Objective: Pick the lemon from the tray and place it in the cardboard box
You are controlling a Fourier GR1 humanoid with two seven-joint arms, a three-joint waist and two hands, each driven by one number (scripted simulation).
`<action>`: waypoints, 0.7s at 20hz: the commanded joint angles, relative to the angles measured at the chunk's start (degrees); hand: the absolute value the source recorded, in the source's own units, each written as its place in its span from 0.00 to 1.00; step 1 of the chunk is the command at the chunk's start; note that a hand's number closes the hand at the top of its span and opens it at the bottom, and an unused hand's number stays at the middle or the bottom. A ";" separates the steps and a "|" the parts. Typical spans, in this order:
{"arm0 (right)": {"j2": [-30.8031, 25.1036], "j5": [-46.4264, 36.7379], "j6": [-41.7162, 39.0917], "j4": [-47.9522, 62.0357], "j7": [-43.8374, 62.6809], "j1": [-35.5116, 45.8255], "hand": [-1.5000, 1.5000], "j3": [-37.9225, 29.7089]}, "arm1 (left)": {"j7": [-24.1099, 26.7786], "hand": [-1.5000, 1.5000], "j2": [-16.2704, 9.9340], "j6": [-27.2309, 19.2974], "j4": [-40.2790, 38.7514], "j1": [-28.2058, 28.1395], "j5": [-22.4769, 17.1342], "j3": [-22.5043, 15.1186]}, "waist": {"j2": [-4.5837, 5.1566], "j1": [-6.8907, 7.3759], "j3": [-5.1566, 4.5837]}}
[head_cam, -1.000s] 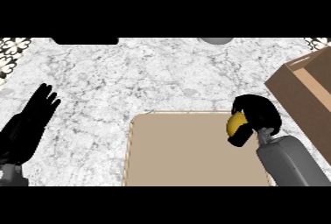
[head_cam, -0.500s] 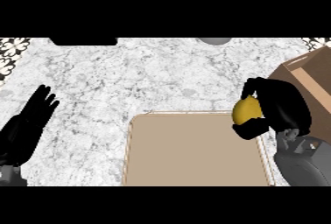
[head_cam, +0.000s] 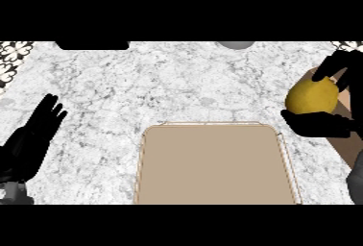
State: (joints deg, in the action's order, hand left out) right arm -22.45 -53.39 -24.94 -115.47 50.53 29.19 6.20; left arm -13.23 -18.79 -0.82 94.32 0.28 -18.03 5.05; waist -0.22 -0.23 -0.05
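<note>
carrying the lemon [head_cam: 311, 95], the right robot hand [head_cam: 319, 122] has thumb and fingers curled round it, up off the tray [head_cam: 212, 166] and past its upper right corner. the cardboard box [head_cam: 345, 103] is mostly hidden behind that hand, right of the tray at the view's edge; the lemon looks to sit over its near rim, so the lift seems done and the drop not yet made. the left robot hand [head_cam: 32, 139] rests left of the tray on the marble bench [head_cam: 177, 81], fingers straight, holding nothing, likely parked out of the way.
</note>
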 commanded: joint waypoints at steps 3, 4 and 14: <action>-5.28 1.20 -2.74 -1.82 -0.17 0.10 1.00 -11.15 | -0.15 0.50 1.46 -0.40 1.52 -0.52 0.79 -0.15 | 0.10 -0.01 0.05; -4.67 2.23 -5.65 -3.44 2.43 2.70 1.00 -11.75 | -0.54 0.50 -1.24 3.29 -1.34 0.04 -1.68 2.37 | 0.09 0.02 0.02; -10.76 1.61 2.34 12.06 -14.44 -2.27 1.00 -19.68 | -2.71 0.50 1.63 1.96 2.71 -0.31 0.58 2.16 | 0.22 0.42 0.05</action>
State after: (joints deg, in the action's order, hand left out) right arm -32.41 -51.11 -26.04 -106.42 40.79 29.66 -11.18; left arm -15.35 -17.93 0.68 95.77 0.90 -17.51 6.74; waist -0.02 0.15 -0.01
